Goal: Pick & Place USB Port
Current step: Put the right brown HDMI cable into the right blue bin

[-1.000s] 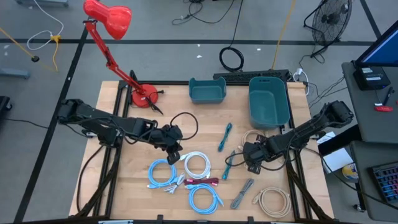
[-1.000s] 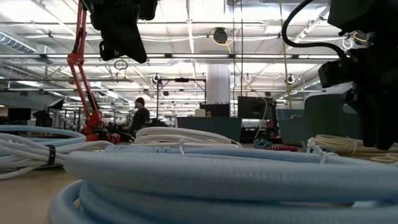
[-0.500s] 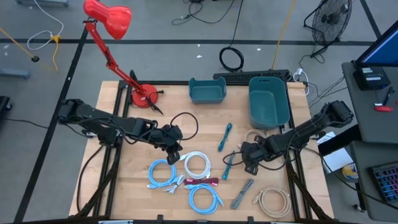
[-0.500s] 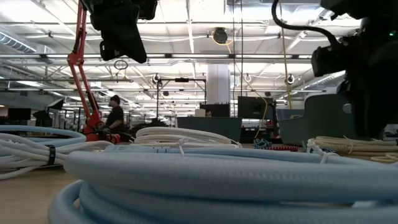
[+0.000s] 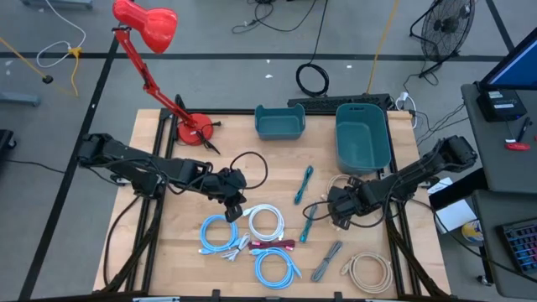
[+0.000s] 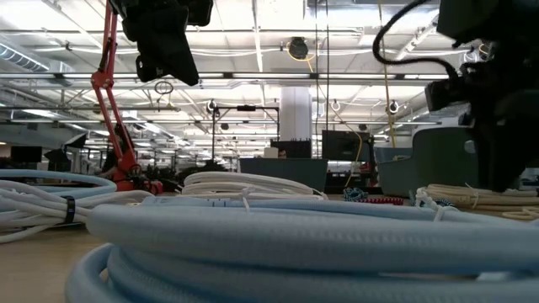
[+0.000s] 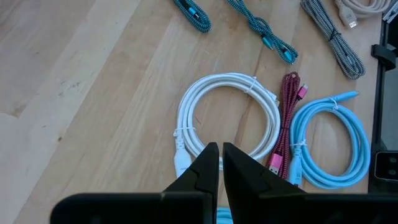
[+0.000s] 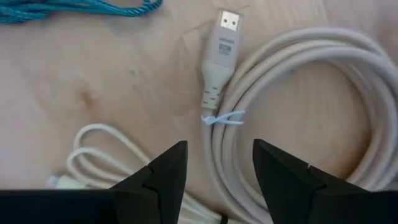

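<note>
The right gripper (image 8: pixel 214 171) has shifted slightly, hovering spread directly above the beige cable's plug (image 8: pixel 222 46).

No legible txt or labels anywhere.

Bins (image 5: pixel 279 122): your 12 o'clock, two side by side at table's far edge.
Lamp (image 5: pixel 191 130): 10 o'clock, far left corner.
Coiled cables (image 5: pixel 252 235): 6 o'clock, clustered near front edge.
Loose cable (image 5: pixel 303 184): table ctr, btwn bins & coils.
Beige coil (image 5: pixel 369 272): 4 o'clock corner.
</note>
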